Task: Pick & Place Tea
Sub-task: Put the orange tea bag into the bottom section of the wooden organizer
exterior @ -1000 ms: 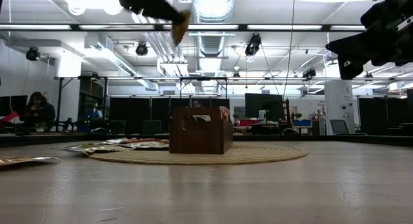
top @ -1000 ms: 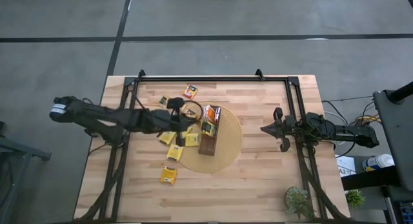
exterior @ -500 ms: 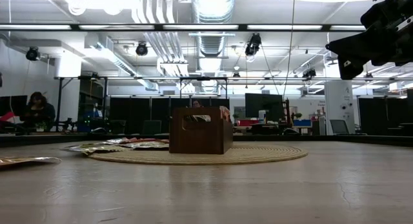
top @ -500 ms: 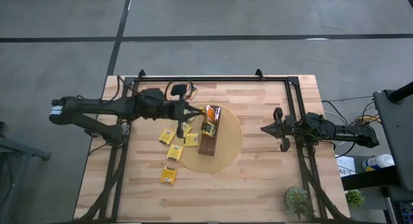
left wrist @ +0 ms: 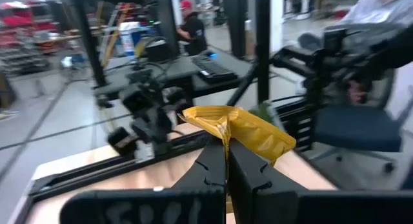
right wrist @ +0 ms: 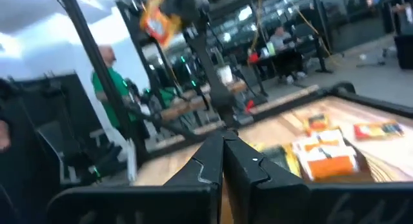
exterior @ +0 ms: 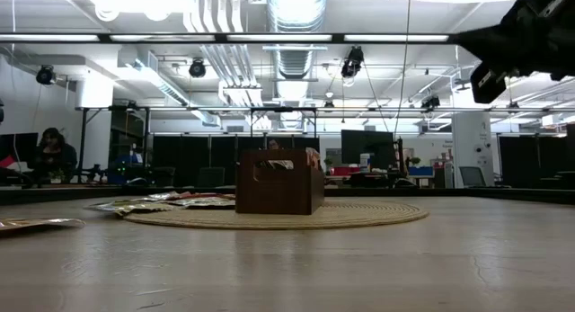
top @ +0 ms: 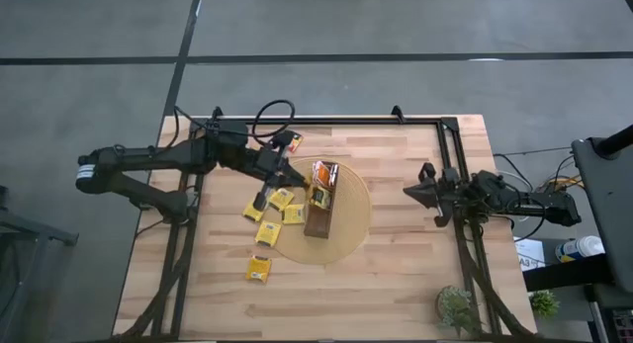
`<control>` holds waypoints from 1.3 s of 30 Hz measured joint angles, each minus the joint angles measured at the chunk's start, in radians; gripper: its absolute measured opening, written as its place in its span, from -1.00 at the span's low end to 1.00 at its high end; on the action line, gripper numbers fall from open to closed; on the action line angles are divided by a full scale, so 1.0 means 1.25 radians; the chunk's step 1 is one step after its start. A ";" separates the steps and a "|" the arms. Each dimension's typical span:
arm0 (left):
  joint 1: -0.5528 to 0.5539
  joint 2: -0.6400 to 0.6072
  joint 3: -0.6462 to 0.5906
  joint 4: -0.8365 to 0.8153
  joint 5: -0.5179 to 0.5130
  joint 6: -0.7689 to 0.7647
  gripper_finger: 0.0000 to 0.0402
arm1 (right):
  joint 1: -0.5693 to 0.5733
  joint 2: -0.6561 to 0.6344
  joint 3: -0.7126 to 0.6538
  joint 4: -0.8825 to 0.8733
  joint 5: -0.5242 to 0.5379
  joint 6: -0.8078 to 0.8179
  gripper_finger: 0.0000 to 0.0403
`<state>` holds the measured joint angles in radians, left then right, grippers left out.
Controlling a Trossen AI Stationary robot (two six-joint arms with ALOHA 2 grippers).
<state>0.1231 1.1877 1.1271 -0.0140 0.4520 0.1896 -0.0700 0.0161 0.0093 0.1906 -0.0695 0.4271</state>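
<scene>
here the left gripper (left wrist: 227, 161) pinches a yellow sachet (left wrist: 242, 130).

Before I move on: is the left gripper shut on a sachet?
Yes. The left gripper is shut on a yellow sachet.

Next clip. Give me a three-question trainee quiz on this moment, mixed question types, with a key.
1. True or false: the left gripper is shut on a yellow tea sachet.
2. Multiple choice: the dark-brown tray stands on
A. bare wood
B. the round tan disc
C. the floor
3. Short answer: where is the right gripper, and does it hold anything?

Key
1. True. The left wrist view shows the sachet pinched between the fingers.
2. B.
3. Above the table's right side, away from the loose sachets; it is shut and empty.
</scene>
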 joint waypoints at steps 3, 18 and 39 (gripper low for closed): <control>0.009 0.000 0.000 0.009 0.021 -0.023 -1.00 | 0.000 -0.001 0.000 0.041 0.047 0.051 -0.96; 0.013 0.001 -0.001 0.057 0.015 -0.101 -1.00 | 0.000 0.060 0.000 0.178 0.294 0.269 -0.94; 0.015 0.001 -0.001 0.057 0.015 -0.131 -1.00 | -0.009 0.565 0.385 0.198 0.176 0.217 -0.25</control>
<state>0.1421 1.1889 1.1255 0.0571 0.4702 0.0254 -0.0809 0.7227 0.4905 0.4386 0.1501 0.6990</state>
